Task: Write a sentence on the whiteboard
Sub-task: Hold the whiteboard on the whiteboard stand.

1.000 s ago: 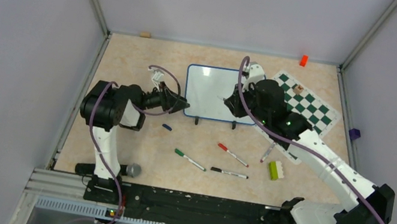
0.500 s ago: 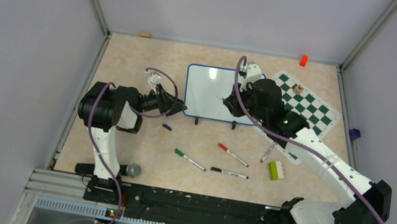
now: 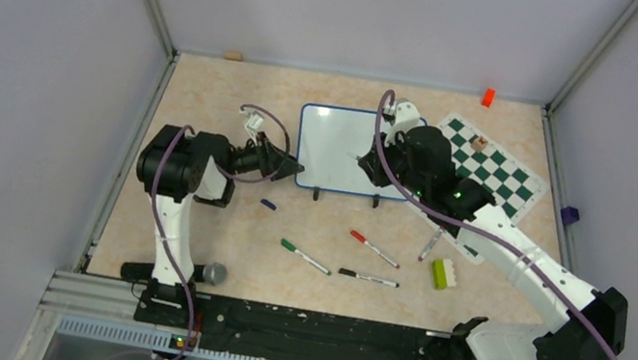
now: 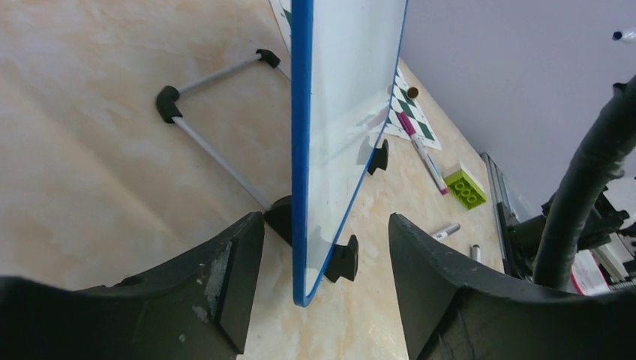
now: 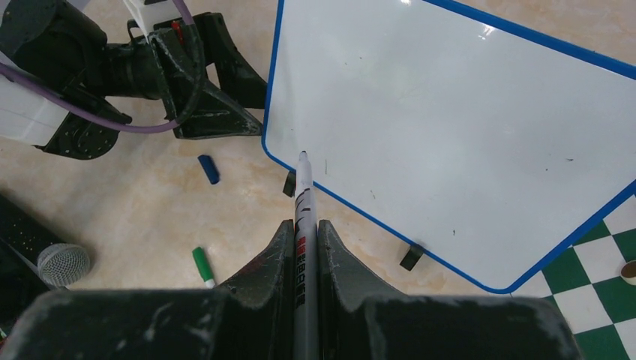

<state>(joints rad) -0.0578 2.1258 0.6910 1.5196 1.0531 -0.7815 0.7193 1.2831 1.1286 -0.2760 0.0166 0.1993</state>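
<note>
The whiteboard (image 3: 340,149) stands tilted on its black feet at mid-table, white with a blue frame. Its face (image 5: 450,127) is blank apart from tiny dark specks; no sentence shows. My left gripper (image 3: 295,172) is open, its jaws straddling the board's lower left corner (image 4: 311,292) without touching it. My right gripper (image 3: 367,164) is shut on a grey marker (image 5: 303,187), whose tip is held over the board's middle. In the wrist views the left gripper (image 4: 324,225) spans the board's edge and the right gripper (image 5: 304,225) pinches the marker barrel.
A blue cap (image 3: 268,203), green marker (image 3: 304,256), red marker (image 3: 373,248), black marker (image 3: 367,277) and purple marker (image 3: 429,245) lie in front of the board. A green brick (image 3: 442,273) and chess mat (image 3: 493,170) are right. A grey ball-headed thing (image 3: 214,273) is near left.
My left arm's elbow has shifted slightly right while its gripper stays at the board's corner. My right gripper with the marker has stayed nearly still over the board.
</note>
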